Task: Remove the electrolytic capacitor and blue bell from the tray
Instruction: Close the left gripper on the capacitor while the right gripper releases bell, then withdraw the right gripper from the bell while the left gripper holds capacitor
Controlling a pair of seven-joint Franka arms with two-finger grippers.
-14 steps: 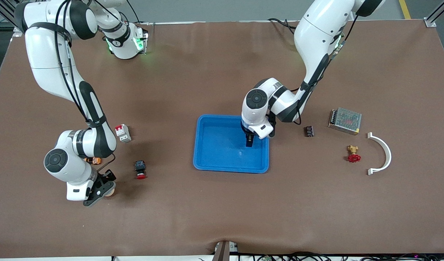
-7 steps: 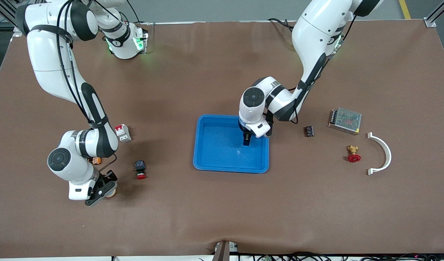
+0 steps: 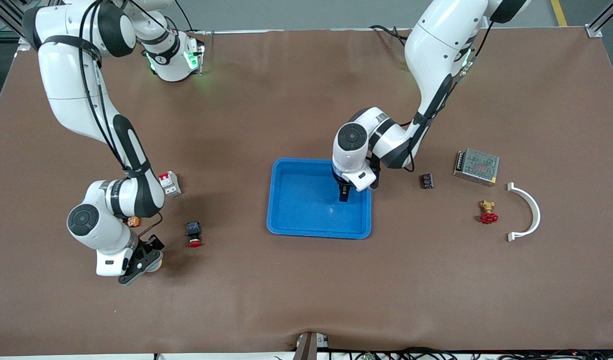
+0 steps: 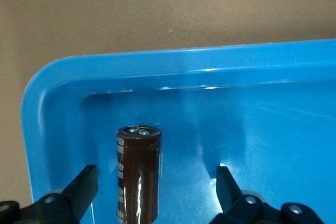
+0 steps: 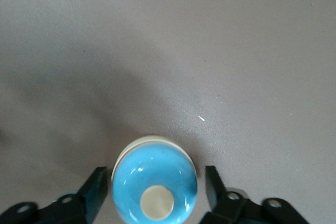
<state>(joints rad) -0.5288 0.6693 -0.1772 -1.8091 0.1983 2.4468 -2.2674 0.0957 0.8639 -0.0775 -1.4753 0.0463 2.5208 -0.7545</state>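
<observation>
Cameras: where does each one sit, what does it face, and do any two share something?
Front view: high across the table, facing both arms.
Left wrist view: on the left arm, looking at the capacitor in the blue tray; left gripper open.
Right wrist view: the bell between the right gripper fingers.
Shared: front view shows the tray too.

The tabletop point(image 3: 296, 295) is plain brown. The tray point(image 3: 286, 220) is bright blue. The capacitor point(image 4: 137, 174) is dark glossy brown. The bell point(image 5: 154, 181) is sky blue with a cream button and cream base. The valve point(image 3: 488, 212) has a red wheel on brass.
</observation>
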